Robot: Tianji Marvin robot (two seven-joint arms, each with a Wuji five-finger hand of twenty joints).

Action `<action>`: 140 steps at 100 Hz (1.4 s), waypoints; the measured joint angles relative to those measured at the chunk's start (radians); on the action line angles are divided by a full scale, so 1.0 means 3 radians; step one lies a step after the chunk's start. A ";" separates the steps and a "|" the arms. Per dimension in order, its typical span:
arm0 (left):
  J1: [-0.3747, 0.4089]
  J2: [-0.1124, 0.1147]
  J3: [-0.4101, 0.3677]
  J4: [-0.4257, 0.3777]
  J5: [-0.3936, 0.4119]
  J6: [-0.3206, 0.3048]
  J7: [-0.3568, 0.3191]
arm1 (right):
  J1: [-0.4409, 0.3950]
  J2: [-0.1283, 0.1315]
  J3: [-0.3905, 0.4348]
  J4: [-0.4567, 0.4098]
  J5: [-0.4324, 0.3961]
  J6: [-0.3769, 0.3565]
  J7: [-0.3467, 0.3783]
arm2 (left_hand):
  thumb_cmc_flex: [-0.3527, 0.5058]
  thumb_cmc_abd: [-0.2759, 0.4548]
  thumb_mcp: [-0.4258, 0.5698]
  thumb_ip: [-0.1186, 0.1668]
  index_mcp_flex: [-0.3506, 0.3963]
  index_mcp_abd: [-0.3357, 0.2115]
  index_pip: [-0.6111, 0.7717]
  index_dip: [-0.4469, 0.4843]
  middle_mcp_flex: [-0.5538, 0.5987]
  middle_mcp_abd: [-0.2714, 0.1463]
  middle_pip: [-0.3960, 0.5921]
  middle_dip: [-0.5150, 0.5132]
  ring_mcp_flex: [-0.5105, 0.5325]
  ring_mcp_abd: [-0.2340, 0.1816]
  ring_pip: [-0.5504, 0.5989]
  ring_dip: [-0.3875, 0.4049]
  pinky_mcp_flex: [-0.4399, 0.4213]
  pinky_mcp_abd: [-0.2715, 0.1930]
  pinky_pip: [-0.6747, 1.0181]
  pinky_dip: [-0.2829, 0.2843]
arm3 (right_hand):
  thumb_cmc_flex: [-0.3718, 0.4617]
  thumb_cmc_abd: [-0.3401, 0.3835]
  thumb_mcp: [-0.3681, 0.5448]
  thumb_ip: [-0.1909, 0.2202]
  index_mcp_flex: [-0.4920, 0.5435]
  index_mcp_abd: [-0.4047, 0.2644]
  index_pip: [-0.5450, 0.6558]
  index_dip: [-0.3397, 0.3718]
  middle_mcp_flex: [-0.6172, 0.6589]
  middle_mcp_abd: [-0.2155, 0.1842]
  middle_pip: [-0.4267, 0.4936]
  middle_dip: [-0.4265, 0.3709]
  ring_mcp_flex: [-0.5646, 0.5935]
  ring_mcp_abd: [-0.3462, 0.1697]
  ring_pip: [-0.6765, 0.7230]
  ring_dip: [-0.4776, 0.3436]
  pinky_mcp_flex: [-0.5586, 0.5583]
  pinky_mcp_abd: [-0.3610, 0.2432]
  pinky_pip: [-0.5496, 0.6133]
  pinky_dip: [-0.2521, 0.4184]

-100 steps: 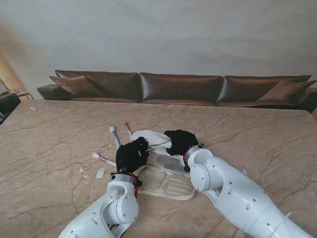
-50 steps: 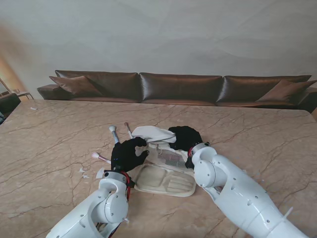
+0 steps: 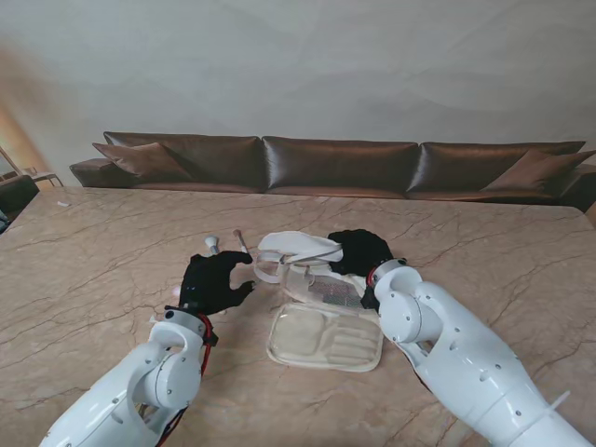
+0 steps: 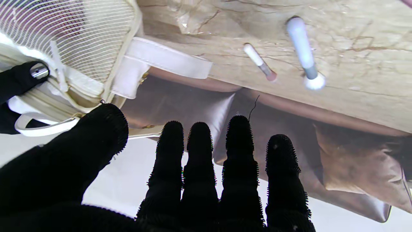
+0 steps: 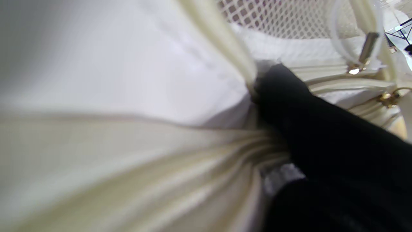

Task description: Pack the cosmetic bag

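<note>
Marble desk (image 3: 93, 251) carries the soft, floppy cosmetics bag (image 3: 326, 337), its lid clamped up by the right hand (image 3: 358, 251), while the left hand (image 3: 212, 282) spreads empty just beside it, brushes (image 4: 302, 51) lying beyond its fingertips; grip stiff rims

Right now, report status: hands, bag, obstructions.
Left hand open, off the cosmetics bag. Right hand shut on the bag's lid, propping it open. Three brushes on the table, unpacked. Nothing blocking.
</note>
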 measured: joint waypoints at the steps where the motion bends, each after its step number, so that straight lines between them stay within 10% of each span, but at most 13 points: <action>1: -0.0001 0.0004 -0.0004 0.0001 0.0009 -0.0002 -0.0006 | 0.0000 0.0001 0.0003 0.0000 0.0000 -0.0001 0.0003 | 0.0003 0.0000 0.0005 0.0000 0.0004 -0.0003 0.0000 0.0000 0.0001 -0.0016 0.0000 0.0000 0.0000 -0.0003 0.0000 -0.0002 -0.0001 0.0000 0.0000 0.0000 | 0.0000 0.0000 0.0000 0.0000 0.0000 0.0000 0.0000 0.0000 0.0000 0.0000 0.0000 0.0000 0.0000 0.0000 0.0000 0.0000 0.0000 0.0000 0.0000 0.0000; 59: 0.0040 0.0134 -0.0404 0.0168 0.0405 -0.0290 -0.0241 | 0.0182 0.0026 0.0095 0.0222 0.0171 -0.0473 0.0188 | 0.0057 -0.0261 0.0266 0.0004 0.0284 -0.0290 0.0677 0.0333 0.0140 -0.0137 0.0029 -0.0039 0.0012 -0.0062 -0.0032 -0.0047 -0.0036 -0.0003 -0.0005 0.0045 | 0.0003 -0.0029 -0.0010 0.0000 0.0017 -0.0001 0.0000 -0.0106 0.0035 0.0023 -0.0086 -0.0121 0.0004 0.0000 -0.0039 0.0000 0.0014 0.0005 0.0001 -0.0001; 76: 0.0073 0.0186 -0.0566 0.0260 0.0530 -0.0472 -0.0343 | 0.0288 -0.0026 0.0058 0.0603 0.0227 -0.0773 -0.0295 | 0.0058 -0.0261 0.0301 0.0004 0.0305 -0.0290 0.0420 0.0208 0.0139 -0.0137 0.0004 -0.0075 0.0001 -0.0109 -0.0128 -0.0137 -0.0072 -0.0098 -0.0124 0.0024 | 0.0004 -0.0029 -0.0010 0.0000 0.0017 -0.0001 0.0000 -0.0114 0.0036 0.0023 -0.0086 -0.0143 0.0005 0.0000 -0.0040 0.0000 0.0014 0.0006 0.0002 -0.0001; 140: 0.0035 0.0330 -0.0678 0.0653 0.0819 -0.0796 -0.0463 | 0.0710 -0.0139 -0.0273 0.1309 0.0257 -0.1070 -0.0619 | 0.0224 -0.0338 0.0628 0.0008 0.0092 -0.0276 -0.0251 -0.0120 -0.0215 -0.0226 -0.0178 -0.0169 -0.0702 -0.0171 -0.0367 -0.0287 -0.0644 -0.0130 -0.0446 -0.0056 | 0.0004 0.0040 -0.0013 0.0000 -0.0001 -0.0006 0.0001 -0.0114 0.0024 0.0003 -0.0112 -0.0157 -0.0007 0.0000 -0.0120 0.0000 -0.0150 0.0062 0.0026 0.0005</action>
